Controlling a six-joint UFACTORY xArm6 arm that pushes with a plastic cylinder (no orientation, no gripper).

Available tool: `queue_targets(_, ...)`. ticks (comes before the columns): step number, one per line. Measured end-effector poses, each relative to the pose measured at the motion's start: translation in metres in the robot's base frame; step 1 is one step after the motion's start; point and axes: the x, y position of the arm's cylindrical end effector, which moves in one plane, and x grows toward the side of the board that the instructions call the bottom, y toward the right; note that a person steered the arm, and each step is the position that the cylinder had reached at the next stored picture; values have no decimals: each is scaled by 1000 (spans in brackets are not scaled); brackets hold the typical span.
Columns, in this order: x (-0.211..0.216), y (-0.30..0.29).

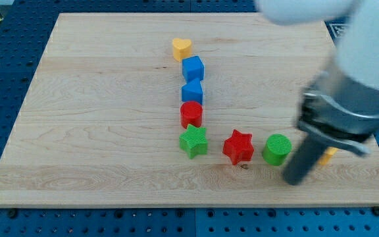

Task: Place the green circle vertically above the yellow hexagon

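My arm carries no gripper, only a rod; my tip (294,180) sits on the tabletop (97,131) just right of and slightly nearer than the green circle (277,149), apparently not touching it. The yellow hexagon (328,155) lies right of the rod, mostly hidden. To finish well, I judge the tip should pass to the circle's near-left flank, then push it far and rightward, clear of the red star (239,146).
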Motion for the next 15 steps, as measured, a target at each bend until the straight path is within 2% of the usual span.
queue_targets(3, -20, -12)
queue_targets(5, 7, -12)
queue_targets(8, -5, -2)
queue_targets(12, -97, 12)
queue_targets(14, -68, 25)
queue_targets(15, -79, 31)
